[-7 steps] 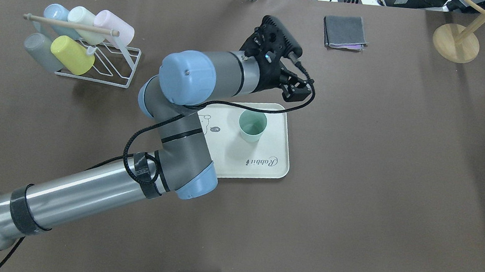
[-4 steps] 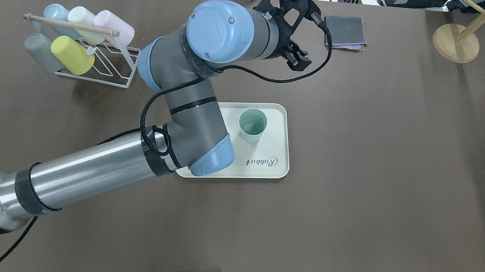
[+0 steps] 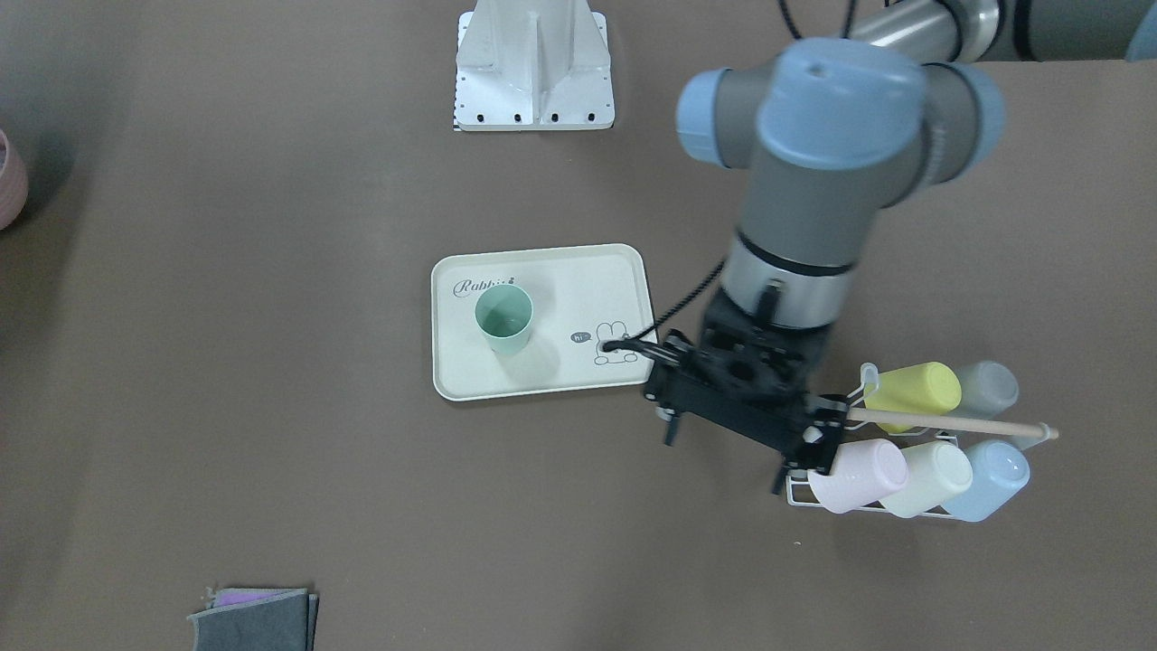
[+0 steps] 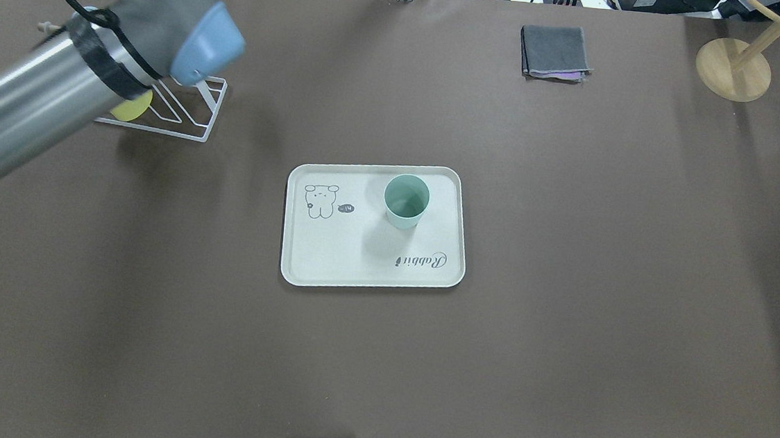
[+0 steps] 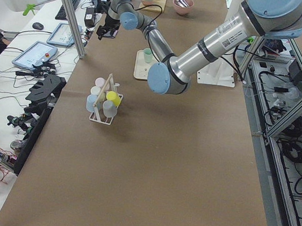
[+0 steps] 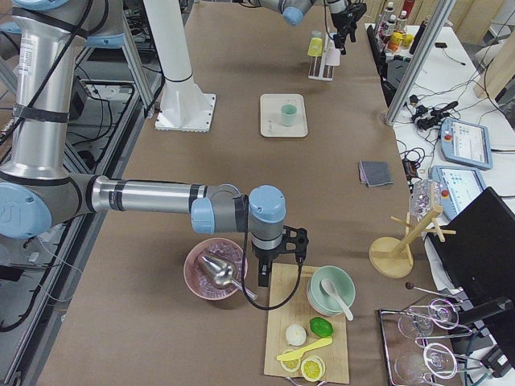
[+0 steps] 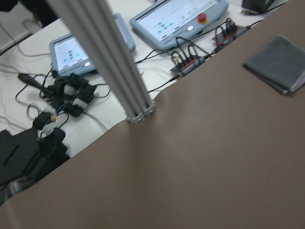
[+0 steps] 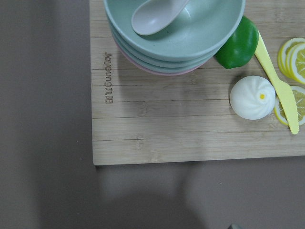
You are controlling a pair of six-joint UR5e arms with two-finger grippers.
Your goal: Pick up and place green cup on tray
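The green cup (image 4: 405, 201) stands upright and alone on the tray (image 4: 331, 256), in the corner near the "Rabbit" script; it also shows in the front-facing view (image 3: 503, 318) on the tray (image 3: 542, 372). My left gripper (image 3: 723, 463) is open and empty, raised high beside the cup rack, well away from the tray. In the overhead view only its arm shows, at the top left. My right gripper (image 6: 269, 277) hangs over the edge of a wooden board far to the right; it is open.
A white wire rack (image 3: 913, 443) holds several pastel cups, including a yellow-green and a light blue one. A folded grey cloth (image 4: 555, 52) and a wooden stand (image 4: 732, 68) lie at the back. The wooden board (image 8: 190, 129) carries stacked bowls, a bun and lemon slices.
My left arm has lifted and swung away from above the tray, toward the back and then left to the rack. The green cup has stayed on the tray.
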